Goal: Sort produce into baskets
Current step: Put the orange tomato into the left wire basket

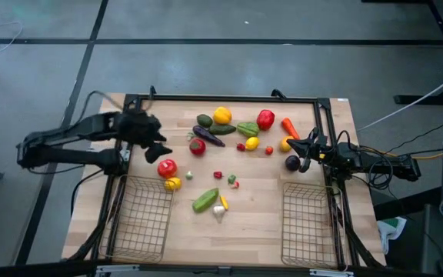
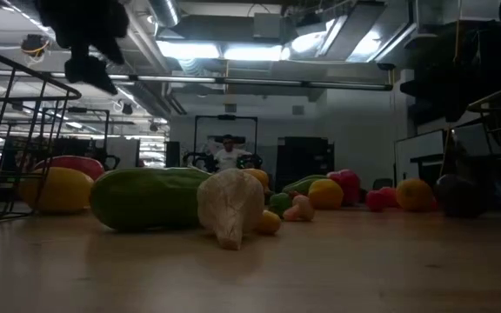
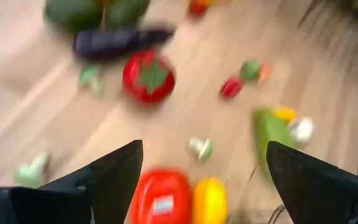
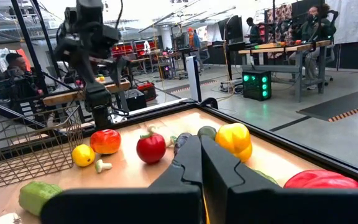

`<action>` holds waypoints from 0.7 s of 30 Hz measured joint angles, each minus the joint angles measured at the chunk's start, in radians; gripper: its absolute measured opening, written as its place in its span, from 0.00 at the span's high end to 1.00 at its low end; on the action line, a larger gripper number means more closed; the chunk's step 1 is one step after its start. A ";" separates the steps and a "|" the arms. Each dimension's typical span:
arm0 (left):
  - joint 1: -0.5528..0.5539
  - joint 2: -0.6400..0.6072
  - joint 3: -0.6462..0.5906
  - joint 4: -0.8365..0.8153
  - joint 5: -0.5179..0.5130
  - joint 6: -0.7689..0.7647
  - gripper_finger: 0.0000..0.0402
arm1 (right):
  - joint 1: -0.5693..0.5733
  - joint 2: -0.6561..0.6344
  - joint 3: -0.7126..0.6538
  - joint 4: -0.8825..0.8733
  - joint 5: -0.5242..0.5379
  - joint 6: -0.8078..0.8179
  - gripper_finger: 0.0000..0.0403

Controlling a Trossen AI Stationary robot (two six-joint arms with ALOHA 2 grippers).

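The produce lies scattered across the middle and far part of the wooden table [image 1: 260, 215]. Two wire baskets, left [image 1: 141, 219] and right [image 1: 308, 223], stand near the front. My left gripper [image 1: 158, 150] hangs open above the table's left part, just beyond a red tomato-like piece [image 1: 167, 167] and a yellow piece [image 1: 173, 183]. In the left wrist view [image 3: 204, 180] these two, red [image 3: 160, 198] and yellow [image 3: 210, 200], lie below the open fingers. My right gripper [image 1: 302, 150] is shut, well above the table at the right, between an orange piece [image 1: 285, 144] and a dark purple piece [image 1: 292, 162]; it also shows in the right wrist view [image 4: 201, 155].
At the far side lie a yellow pepper [image 1: 221, 115], a red pepper [image 1: 265, 118], a carrot [image 1: 290, 127], an eggplant [image 1: 208, 136] and a stemmed tomato [image 1: 197, 146]. A green cucumber [image 1: 204, 201] and a white piece [image 1: 219, 211] lie between the baskets. People sit at benches beyond the table [image 4: 319, 22].
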 joint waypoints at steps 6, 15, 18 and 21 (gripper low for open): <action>0.000 0.213 0.060 -0.138 0.053 0.000 0.16 | 0.000 0.000 0.000 0.000 0.000 0.000 1.00; -0.005 0.407 0.061 -0.194 0.107 0.008 0.16 | 0.000 0.000 0.000 0.000 0.000 0.000 1.00; -0.018 0.439 0.061 -0.190 0.107 0.027 0.16 | 0.000 0.000 0.000 0.000 0.000 0.000 1.00; -0.036 0.467 0.061 -0.188 0.107 0.042 0.16 | 0.000 0.000 0.000 0.000 0.000 0.000 1.00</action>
